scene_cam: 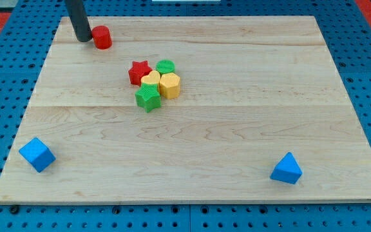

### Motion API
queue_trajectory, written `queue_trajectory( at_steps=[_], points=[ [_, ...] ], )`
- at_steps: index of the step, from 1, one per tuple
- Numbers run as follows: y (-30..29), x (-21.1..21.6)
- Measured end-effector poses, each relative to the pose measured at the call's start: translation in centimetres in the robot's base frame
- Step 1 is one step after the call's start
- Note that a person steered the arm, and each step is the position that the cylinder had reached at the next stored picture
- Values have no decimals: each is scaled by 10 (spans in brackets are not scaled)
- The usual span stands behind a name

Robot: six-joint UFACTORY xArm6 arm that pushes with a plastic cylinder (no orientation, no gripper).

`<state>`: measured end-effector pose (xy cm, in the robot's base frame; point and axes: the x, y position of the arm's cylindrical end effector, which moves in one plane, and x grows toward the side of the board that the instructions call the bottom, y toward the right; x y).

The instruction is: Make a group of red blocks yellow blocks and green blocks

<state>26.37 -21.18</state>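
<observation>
At the view's top left corner of the wooden board (237, 129), my tip (83, 38) rests on the wood, and you can see it is only a plain dark rod: there is nothing on it to open or close, and it has hold of nothing. Just to its right, touching it or very nearly so, sits the red cylinder (102, 37); you cannot tell from this angle whether the two actually meet.

Look further down and to the right of my tip and you find the cluster, well apart from it. The red star (138, 72) is the nearest piece of that cluster, on its left side. Pressed beside it are the yellow block (150, 80) in the middle, its shape partly hidden, the green cylinder (165, 66) at the top, the yellow hexagon (170, 84) on the right and the green star (148, 98) at the bottom. All five sit touching or just beside one another.

Far below my tip, near the board's bottom left corner, lies the blue cube (37, 154). The blue pyramid (286, 169) is farthest off, toward the bottom right.
</observation>
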Motion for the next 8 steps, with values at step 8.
queue_trajectory(
  at_steps=[8],
  points=[
    [47, 119]
  ],
)
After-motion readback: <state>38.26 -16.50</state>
